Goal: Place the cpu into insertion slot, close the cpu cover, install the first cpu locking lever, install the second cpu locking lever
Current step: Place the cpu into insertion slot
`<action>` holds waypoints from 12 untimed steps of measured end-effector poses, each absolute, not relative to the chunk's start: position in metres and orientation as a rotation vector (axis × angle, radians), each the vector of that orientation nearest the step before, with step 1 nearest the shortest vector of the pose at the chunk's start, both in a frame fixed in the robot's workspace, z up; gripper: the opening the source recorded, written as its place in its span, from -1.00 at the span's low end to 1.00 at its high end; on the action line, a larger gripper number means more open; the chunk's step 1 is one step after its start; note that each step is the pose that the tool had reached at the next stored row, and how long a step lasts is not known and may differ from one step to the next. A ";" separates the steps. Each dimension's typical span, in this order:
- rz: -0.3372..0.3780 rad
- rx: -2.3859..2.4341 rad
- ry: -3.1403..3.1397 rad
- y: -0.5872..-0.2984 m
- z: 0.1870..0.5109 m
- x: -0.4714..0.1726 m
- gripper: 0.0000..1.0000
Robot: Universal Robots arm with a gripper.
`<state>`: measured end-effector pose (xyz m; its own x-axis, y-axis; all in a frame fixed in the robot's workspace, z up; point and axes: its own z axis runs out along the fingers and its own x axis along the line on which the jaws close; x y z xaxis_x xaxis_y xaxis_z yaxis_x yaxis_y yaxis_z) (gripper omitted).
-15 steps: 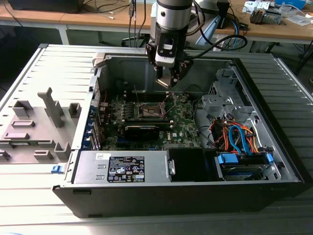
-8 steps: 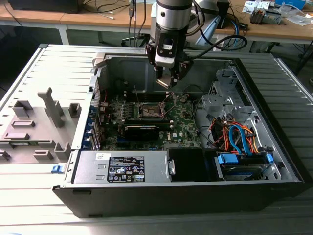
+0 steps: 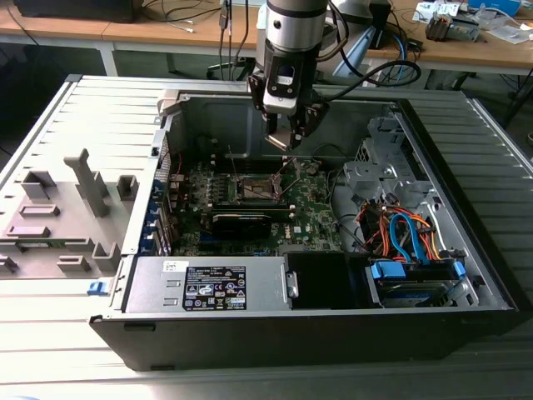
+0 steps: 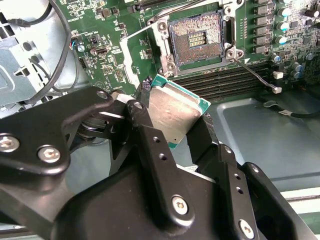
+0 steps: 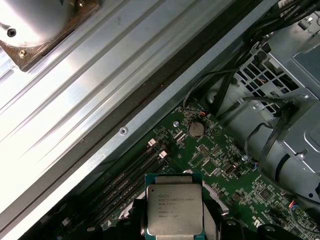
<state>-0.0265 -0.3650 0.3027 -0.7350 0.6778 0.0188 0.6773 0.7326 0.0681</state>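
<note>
Looking across a ribbed grey table point(image 3: 487, 167) carrying an open computer case point(image 3: 300, 333) lying flat, with a grey moulded fixture point(image 3: 75, 208) sitting on the table just outside the case wall on the exterior view's left. Finding a power supply point(image 3: 208, 283) lying along the case's near wall, toward the corner on the exterior view's left. Noting a drive bay point(image 3: 414, 279) with blue and orange cables point(image 3: 408, 233) filling the near corner on the exterior view's right. Seeing a green motherboard point(image 3: 312, 218) covering the case floor between the power supply and the far wall.

Reaching down into the case by way of the arm point(image 3: 291, 33), hanging the gripper point(image 3: 287, 140) above the motherboard close to the far wall. Clamping the two black fingers point(image 4: 145, 130) on opposite edges of the cpu point(image 4: 172, 107), its silver top facing the cameras in both wrist views and a green border showing around it. Holding the cpu in the air, apart from the board, just beside the long black memory slots point(image 4: 225, 82) and near the insertion slot point(image 4: 196, 40), not inside it.

Showing bare contacts in the slot's dark centre, with a thin wire lever point(image 4: 255, 74) lying loose across the memory slots. Glimpsing a round coin cell point(image 5: 196, 130) sitting on the board near the case's edge.
</note>
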 end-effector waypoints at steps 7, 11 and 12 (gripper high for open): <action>0.110 1.149 2.914 -0.365 0.302 -0.026 0.09; 0.110 1.154 2.912 -0.365 0.302 -0.026 0.09; 0.110 1.156 2.911 -0.365 0.302 -0.026 0.09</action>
